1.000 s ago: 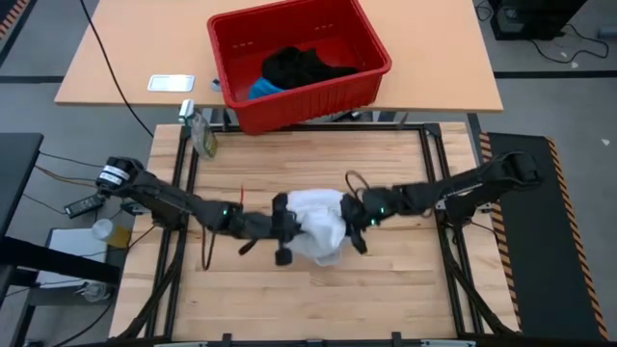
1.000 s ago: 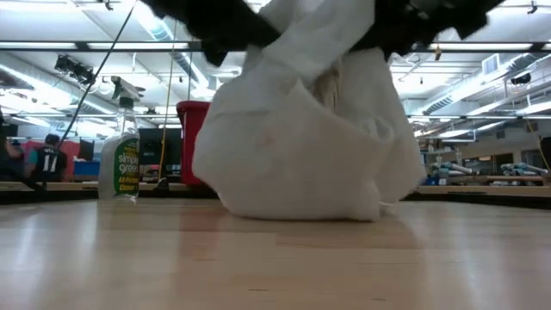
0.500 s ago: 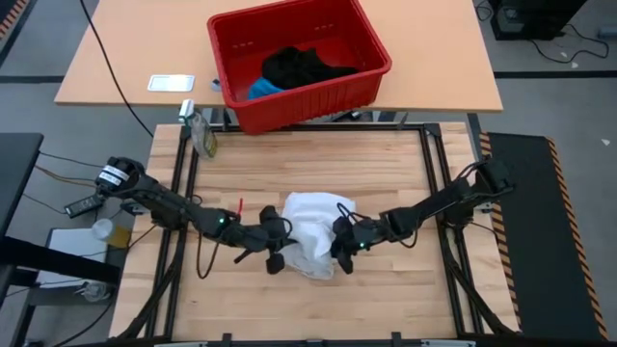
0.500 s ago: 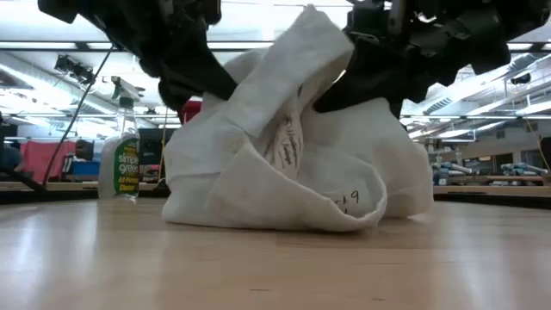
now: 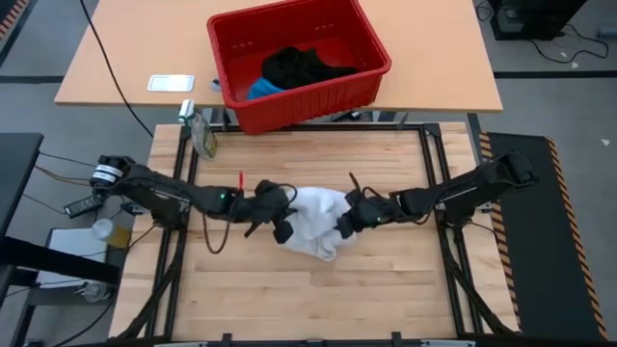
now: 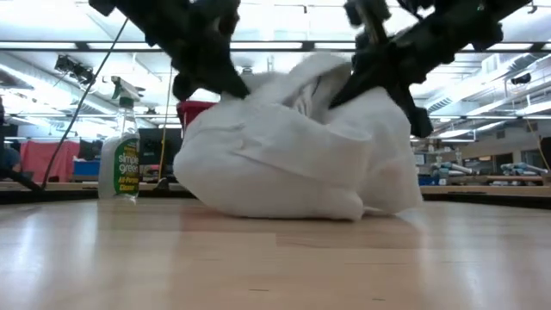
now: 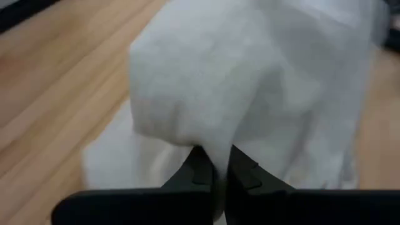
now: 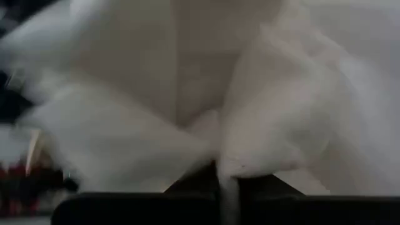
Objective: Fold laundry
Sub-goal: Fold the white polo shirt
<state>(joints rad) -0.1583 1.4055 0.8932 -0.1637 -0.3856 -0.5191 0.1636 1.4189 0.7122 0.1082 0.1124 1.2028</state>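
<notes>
The white garment (image 5: 315, 222) lies bunched in a heap on the middle of the wooden table; the low view shows the white garment (image 6: 293, 164) resting on its underside. My left gripper (image 5: 281, 222) is at its left side, my right gripper (image 5: 345, 222) at its right side, and both are shut on white cloth. The black garment (image 5: 304, 66) and the blue one (image 5: 262, 89) lie inside the red basket (image 5: 371, 46) on the far table. My left gripper (image 7: 220, 170) pinches a bunched fold of the white garment (image 7: 206, 134) between its two fingers, coming from the table's left and slanting down. The cloth rises to the fingers and its lower part rests on the table. My right gripper (image 8: 228, 178) pinches a gathered fold of the white garment (image 8: 219, 150) between its fingers, coming from the table's right and slanting down. Several creases run into the hold. The rest of the garment lies heaped on the table.
A spray bottle (image 5: 201, 130) stands at the table's far left corner, also visible as the spray bottle (image 6: 119, 159) in the low view. A small red piece sticks out from my left arm. Bare wood stretches along the near side of the table.
Both grippers carried the white garment toward the near edge while lowering it, then drew back toward the far edge. The garment, held high a second ago, has slumped into a lower, wider heap on the table. Both grippers stayed shut on it.
</notes>
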